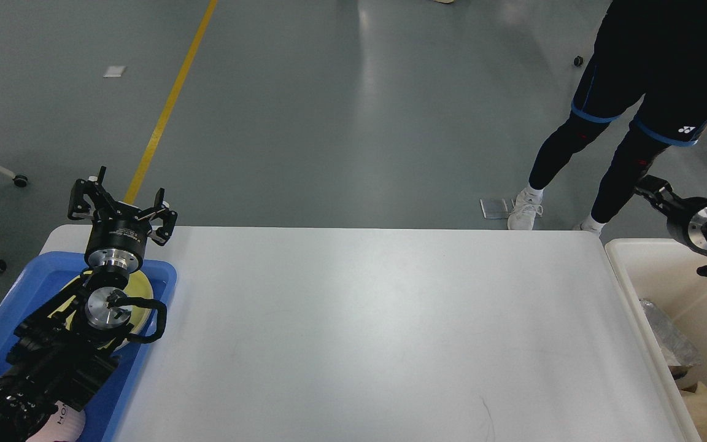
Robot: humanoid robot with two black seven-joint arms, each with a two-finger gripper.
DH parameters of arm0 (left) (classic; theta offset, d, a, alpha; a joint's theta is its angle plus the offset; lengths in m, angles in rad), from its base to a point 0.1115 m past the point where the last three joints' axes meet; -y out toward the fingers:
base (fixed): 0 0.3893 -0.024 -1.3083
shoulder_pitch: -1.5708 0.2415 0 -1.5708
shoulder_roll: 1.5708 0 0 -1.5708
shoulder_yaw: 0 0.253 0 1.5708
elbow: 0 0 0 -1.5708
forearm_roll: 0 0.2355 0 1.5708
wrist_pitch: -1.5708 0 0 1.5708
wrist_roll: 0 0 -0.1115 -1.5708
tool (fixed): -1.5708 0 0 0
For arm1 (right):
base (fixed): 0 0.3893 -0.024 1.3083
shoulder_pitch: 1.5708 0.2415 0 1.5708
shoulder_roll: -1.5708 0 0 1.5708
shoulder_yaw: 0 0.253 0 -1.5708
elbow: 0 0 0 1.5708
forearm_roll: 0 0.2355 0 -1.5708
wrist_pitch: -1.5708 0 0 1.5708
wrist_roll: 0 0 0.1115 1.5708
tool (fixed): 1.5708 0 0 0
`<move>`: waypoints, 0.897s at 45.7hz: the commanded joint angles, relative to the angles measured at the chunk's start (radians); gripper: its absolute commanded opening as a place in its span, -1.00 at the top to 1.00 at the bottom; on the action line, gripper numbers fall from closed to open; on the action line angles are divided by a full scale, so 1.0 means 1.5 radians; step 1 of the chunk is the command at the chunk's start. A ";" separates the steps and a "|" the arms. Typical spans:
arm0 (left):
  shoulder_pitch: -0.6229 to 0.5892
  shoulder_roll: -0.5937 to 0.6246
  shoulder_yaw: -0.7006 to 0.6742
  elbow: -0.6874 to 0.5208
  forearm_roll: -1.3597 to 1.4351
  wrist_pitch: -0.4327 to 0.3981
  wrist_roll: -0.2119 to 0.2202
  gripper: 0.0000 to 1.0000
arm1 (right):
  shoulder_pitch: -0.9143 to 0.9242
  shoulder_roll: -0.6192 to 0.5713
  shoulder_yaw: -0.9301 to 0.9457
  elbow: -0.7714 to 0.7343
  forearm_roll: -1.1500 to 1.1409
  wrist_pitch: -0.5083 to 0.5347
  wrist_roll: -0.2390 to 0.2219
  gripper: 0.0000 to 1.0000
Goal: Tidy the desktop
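Below, the desktop (366, 331) fills most of the view, white and bare. Over its far left corner hangs the left gripper (121, 201), fingers spread apart and holding nothing, its arm rising from above the blue tray (7, 307) that sits on the left edge with a yellow plate (139, 288) in it. Off the far right corner, the right gripper (648, 187) hangs above the cream bin (636, 276) beside the desktop; it holds nothing, but it is small and dark, so I cannot tell whether it is open or closed.

A tray (157, 273) lies on the desktop's (378, 331) left end, a bin (626, 252) beside its right.
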State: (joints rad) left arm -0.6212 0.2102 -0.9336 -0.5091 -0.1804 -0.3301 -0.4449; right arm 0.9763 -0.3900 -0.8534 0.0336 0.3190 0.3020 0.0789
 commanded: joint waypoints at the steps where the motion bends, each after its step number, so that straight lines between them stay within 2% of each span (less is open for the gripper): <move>1: 0.000 0.000 0.000 0.000 0.001 0.000 0.000 -0.99 | 0.030 0.000 0.233 0.042 0.000 0.034 0.001 -1.00; 13: 0.000 0.000 0.000 0.000 0.000 0.000 0.000 -0.99 | 0.017 -0.003 0.629 0.178 -0.001 0.025 0.009 -1.00; 21: 0.000 0.000 0.000 0.000 0.001 -0.001 0.000 -0.99 | -0.013 0.006 0.752 0.293 -0.002 0.024 0.025 -1.00; 25: 0.000 0.000 0.000 0.000 0.000 -0.001 0.000 -0.99 | -0.028 0.042 0.764 0.318 -0.015 0.020 0.058 -1.00; 31: 0.000 0.000 0.000 0.000 0.001 0.000 0.000 -0.99 | -0.052 0.091 0.760 0.311 -0.070 -0.046 0.136 -1.00; 35: 0.000 0.000 0.000 0.000 0.001 -0.001 0.000 -0.99 | -0.076 0.105 0.767 0.314 -0.097 -0.069 0.178 -1.00; 41: 0.000 0.000 0.000 0.000 0.001 -0.001 0.000 -0.99 | -0.105 0.112 0.817 0.313 -0.096 -0.074 0.189 -1.00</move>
State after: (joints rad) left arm -0.6213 0.2102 -0.9343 -0.5092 -0.1801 -0.3305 -0.4449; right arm 0.8588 -0.2314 0.3081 0.5033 0.1791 0.1989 0.3443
